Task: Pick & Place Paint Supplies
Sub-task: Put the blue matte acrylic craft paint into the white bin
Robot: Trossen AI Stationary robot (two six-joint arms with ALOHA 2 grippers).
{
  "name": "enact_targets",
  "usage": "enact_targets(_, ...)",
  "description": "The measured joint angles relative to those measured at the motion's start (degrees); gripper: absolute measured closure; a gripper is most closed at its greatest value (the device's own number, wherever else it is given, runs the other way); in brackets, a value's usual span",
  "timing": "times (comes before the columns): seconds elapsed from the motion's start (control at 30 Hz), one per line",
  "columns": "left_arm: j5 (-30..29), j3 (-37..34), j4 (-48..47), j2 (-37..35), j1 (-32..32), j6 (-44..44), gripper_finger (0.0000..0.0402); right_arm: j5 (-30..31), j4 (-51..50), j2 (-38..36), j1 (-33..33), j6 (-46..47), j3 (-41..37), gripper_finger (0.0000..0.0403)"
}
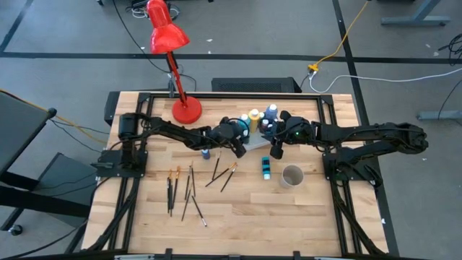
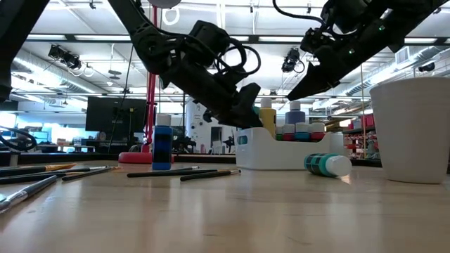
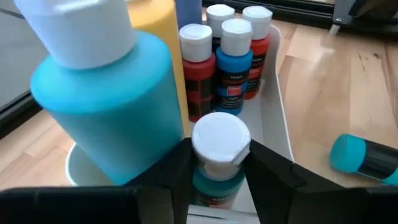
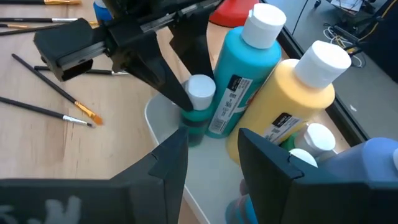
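2 arms meet over the white tray (image 2: 281, 156) at the back middle of the table (image 1: 245, 217). We see the left gripper (image 4: 180, 93) reaching into the tray with a small teal bottle (image 3: 217, 162) standing upright between its fingers (image 3: 177, 168); the fingers sit close beside the white cap, and we cannot tell whether they pinch it. Just beside that bottle in the tray stand a tall teal bottle (image 4: 239, 74), a tall yellow bottle (image 4: 292, 106) and several small red and blue ones. The right gripper (image 4: 211, 155) hovers above the tray, fingers spread, holding nothing. 1 blue bottle (image 2: 162, 146) stands alone left of the tray, 1 teal bottle (image 2: 327, 164) lies right of it near a white cup (image 2: 411, 130), and brushes (image 1: 184, 189) lie scattered at the front left.
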Motion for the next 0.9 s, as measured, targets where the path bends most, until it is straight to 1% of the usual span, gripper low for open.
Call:
enact_targets(0.1, 0.32, 0.0, 0.11, -0.14, -0.02, 1.73, 0.0265, 0.0, 0.13, 0.0, 0.0, 0.0, 0.01, 0.0259)
enact_targets(0.23, 2.75, 0.0, 0.07, -0.14, 0.02, 2.84, 0.0263, 0.0, 0.11, 0.0, 0.0, 0.0, 0.0, 0.0259)
enact_targets(0.57, 2.16, 0.0, -0.37, -0.86, 0.02, 2.98, 0.0211, 0.02, 0.87, 0.0, 0.0, -0.01, 0.01, 0.0259)
enact_targets(0.67, 2.15, 0.04, -0.85, -3.58, -0.27, 3.53, 0.0204, 0.02, 0.82, 0.0, 0.0, 0.0, 0.0, 0.0259)
enact_targets(0.77, 2.4, 0.06, -4.32, -8.33, -1.0, 5.86, 0.0205, -0.02, 0.74, 0.0, 0.0, -0.02, 0.02, 0.0259)
enact_targets(0.9, 2.5, 0.1, -11.69, -16.64, -2.6, 10.15, 0.0214, -0.04, 1.14, 0.0, 0.0, -0.02, 0.0, 0.0259)
